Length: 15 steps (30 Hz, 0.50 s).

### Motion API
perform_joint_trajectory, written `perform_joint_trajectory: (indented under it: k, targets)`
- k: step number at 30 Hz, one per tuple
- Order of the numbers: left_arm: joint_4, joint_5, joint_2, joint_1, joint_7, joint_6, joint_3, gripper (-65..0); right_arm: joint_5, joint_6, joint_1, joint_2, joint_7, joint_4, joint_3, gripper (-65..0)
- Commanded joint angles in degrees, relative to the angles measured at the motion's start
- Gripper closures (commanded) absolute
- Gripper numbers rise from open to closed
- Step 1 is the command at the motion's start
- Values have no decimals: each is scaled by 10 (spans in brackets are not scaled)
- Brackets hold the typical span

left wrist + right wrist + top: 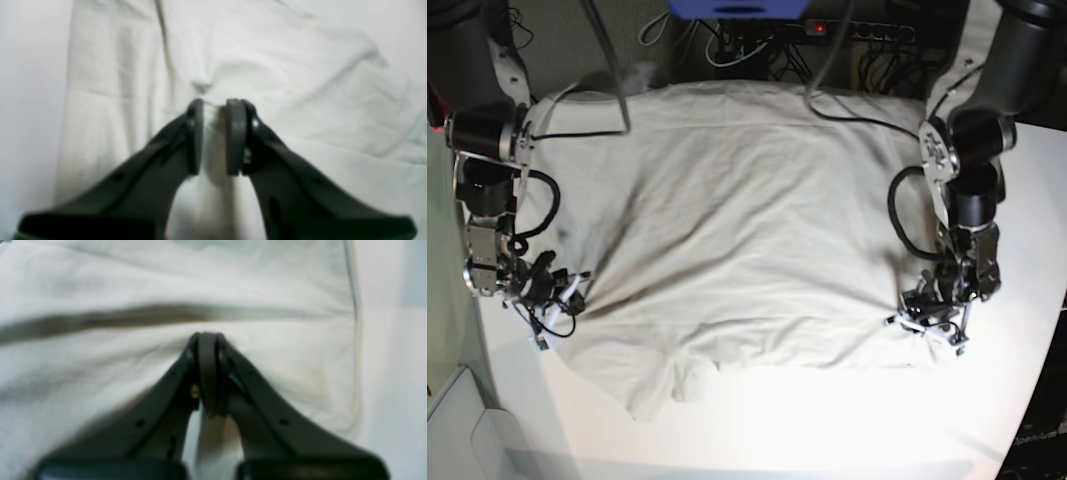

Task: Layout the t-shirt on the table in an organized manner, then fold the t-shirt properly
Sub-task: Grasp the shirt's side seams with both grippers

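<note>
Black cables and a power strip with a red light are crowding the space behind the smooth white table, where a plain, wrinkled off-white cotton t-shirt is lying spread wide. Both wrist views are coming through blurred, and the shirt's far edge is partly hidden behind hanging wires. The left gripper is pinching a fold of cloth between slightly parted jaws at the shirt's edge. The right gripper, jaws pressed together, is moving at the opposite edge; any cloth held there is impossible to make out.
</note>
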Motion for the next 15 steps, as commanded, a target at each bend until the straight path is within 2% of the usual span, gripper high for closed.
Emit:
perform_joint_trajectory:
  k: [1, 3, 6, 10, 12, 15]
  targets:
    - [-2, 9, -15, -21, -2, 6, -1, -125, -1, -2, 27, 3, 7, -1, -9, 0]
    - [-14, 12, -20, -44, -4, 6, -1, -125, -1, -4, 39, 2, 16, -6, -24, 0]
    - [-14, 10, -42, -59, -1, 6, -2, -125, -1, -25, 53, 0, 24, -5, -48, 0]
    - [-9, 10, -59, -67, 2, 6, -2, -125, 1, -26, 72, 0, 19, -4, -60, 0]
    - [-1, 9, -68, -66, 24, 6, -3, -125, 1, -25, 82, 1, 17, -4, -60, 0]
    - [48, 9, -71, -62, 92, 2, -3, -125, 1, -22, 85, 14, -5, 3, -60, 0]
